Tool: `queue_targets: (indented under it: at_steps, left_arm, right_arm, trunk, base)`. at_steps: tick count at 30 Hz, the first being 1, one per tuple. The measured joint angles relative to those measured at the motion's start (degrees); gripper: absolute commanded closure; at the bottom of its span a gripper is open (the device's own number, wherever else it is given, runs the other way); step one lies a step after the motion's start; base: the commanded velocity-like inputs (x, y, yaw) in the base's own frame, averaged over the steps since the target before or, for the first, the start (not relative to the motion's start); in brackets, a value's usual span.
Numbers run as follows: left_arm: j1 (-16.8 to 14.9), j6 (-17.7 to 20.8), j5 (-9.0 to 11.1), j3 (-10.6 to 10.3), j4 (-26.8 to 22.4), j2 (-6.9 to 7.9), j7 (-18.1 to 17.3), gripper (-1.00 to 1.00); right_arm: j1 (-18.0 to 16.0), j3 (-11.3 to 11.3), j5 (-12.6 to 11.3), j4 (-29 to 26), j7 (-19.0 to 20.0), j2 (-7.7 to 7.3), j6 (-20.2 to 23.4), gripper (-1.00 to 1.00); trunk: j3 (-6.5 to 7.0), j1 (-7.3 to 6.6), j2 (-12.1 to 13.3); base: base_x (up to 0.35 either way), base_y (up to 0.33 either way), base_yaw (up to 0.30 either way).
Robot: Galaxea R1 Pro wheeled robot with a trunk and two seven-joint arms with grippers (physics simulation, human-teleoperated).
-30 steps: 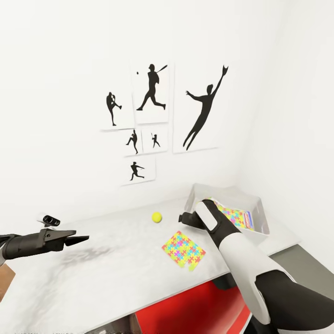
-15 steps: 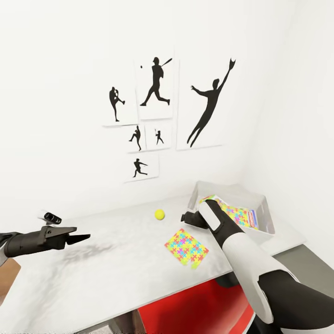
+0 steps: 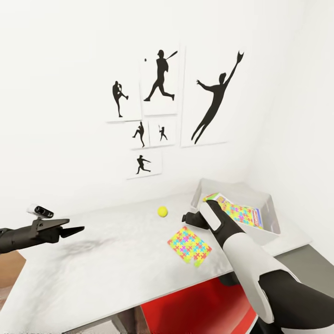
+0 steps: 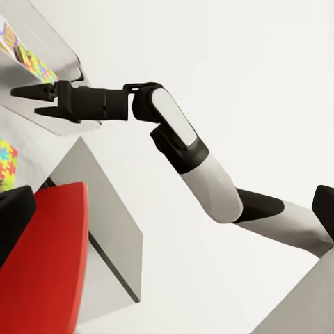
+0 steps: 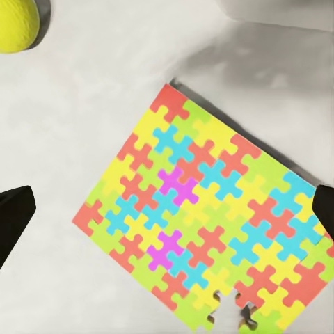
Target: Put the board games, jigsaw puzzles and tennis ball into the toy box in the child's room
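A jigsaw puzzle [image 3: 189, 246] [image 5: 209, 236] lies flat on the table [image 3: 106, 264], with the tennis ball [image 3: 162, 211] [image 5: 15, 24] a little beyond it. My right gripper [image 3: 184, 217] [image 5: 170, 212] hangs open above the puzzle's far edge, holding nothing, beside the toy box [image 3: 266, 204] [image 4: 62, 56]. In that box a second jigsaw puzzle [image 3: 237, 211] rests on a printed board game [image 3: 258, 218]. Over the table's left part my left gripper [image 3: 74, 229] is open and empty. The left wrist view shows the right gripper [image 4: 28, 101] with its jaws apart. The bed is out of view.
A red chair [image 3: 195, 306] [image 4: 42, 264] is tucked under the table's front edge. A lower dark grey section [image 3: 308, 264] joins the table at the right. White walls with baseball silhouette posters [image 3: 160, 81] close off the back and right.
The head camera has turned, shifting the whole picture right and up. The left gripper has drawn back a little to the left. The right gripper holds its place over the puzzle.
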Motion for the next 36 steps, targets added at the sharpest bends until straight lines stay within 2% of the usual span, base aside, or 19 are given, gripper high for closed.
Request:
queue_targets:
  at_steps: [22, 31, 36]
  left_arm:
    - [0.00, 0.00, -0.10, 0.17, 0.01, -0.05, 0.01, -1.00]
    - [0.00, -0.04, -0.10, 0.17, 0.01, 0.00, 0.01, -1.00]
    - [0.00, -0.05, -0.11, 0.17, 0.00, -0.06, 0.02, -1.00]
  right_arm:
    - [-0.41, -0.09, 0.08, -0.35, -0.24, -2.63, 0.19, -1.00]
    - [-0.36, -0.01, 0.10, -0.13, -0.31, -4.47, -0.10, -1.00]
    - [-0.35, 0.07, 0.09, -0.11, -0.31, -4.86, -0.17, -1.00]
  trunk:
    - [-2.03, 0.00, 0.00]
    - [-2.87, 0.00, 0.00]
    - [-3.33, 0.00, 0.00]
  base:
    - [0.000, 0.000, 0.070]
    - [0.000, 0.000, 0.070]
    - [0.000, 0.000, 0.070]
